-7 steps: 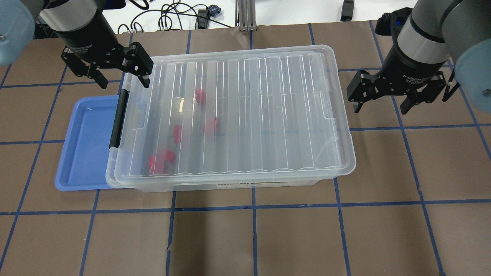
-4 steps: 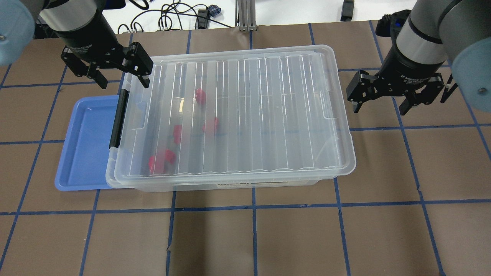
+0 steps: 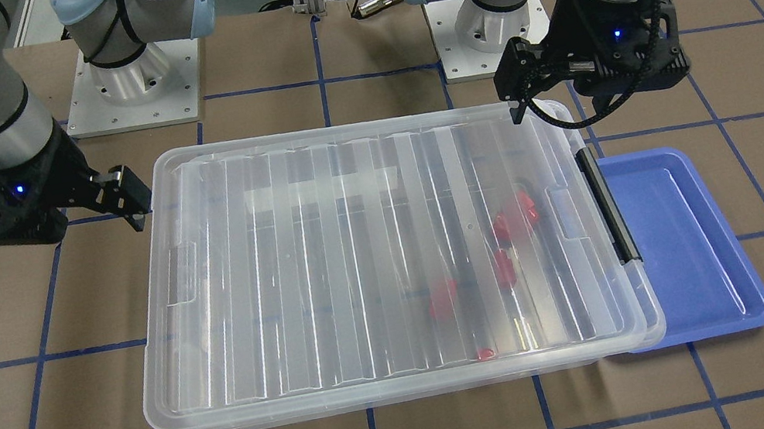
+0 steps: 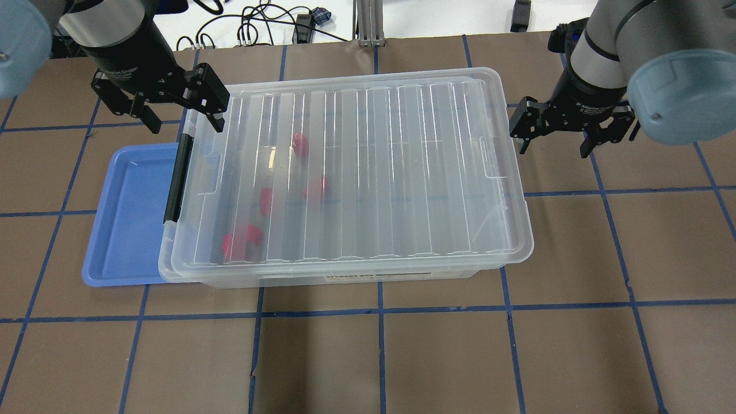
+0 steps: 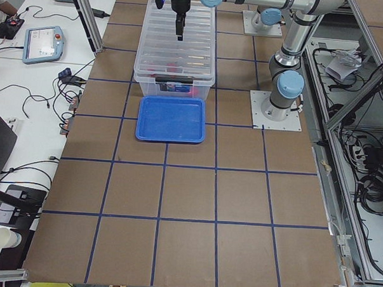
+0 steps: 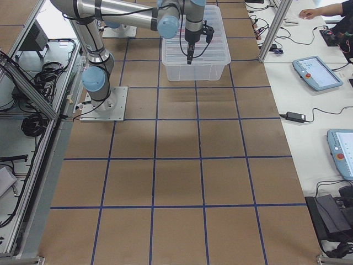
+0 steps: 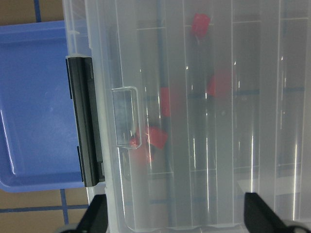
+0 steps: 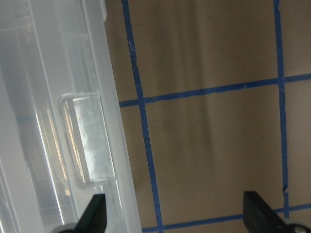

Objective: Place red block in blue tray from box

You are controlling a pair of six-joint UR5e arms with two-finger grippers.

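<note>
The clear box (image 4: 437, 172) lies mid-table with its ribbed lid on; its black clip handle (image 4: 177, 178) is at the left end. Several red blocks (image 4: 300, 144) (image 3: 514, 216) show blurred through the lid, near the clip end. The empty blue tray (image 4: 129, 215) lies against that end and also shows in the left wrist view (image 7: 34, 97). My left gripper (image 4: 184, 118) is open and empty, above the box's far left corner. My right gripper (image 4: 555, 144) is open and empty, over the table just off the box's right end (image 8: 73, 145).
Cables (image 4: 259, 29) and a metal post (image 4: 368, 23) lie beyond the table's far edge. The two arm bases (image 3: 130, 78) (image 3: 482, 24) stand on the near side of the box. Brown table (image 4: 379, 356) with blue tape lines stretches in front of the box.
My right gripper has moved left and farther back, closer to the box's right end, still open. My left gripper and the box have not moved.
</note>
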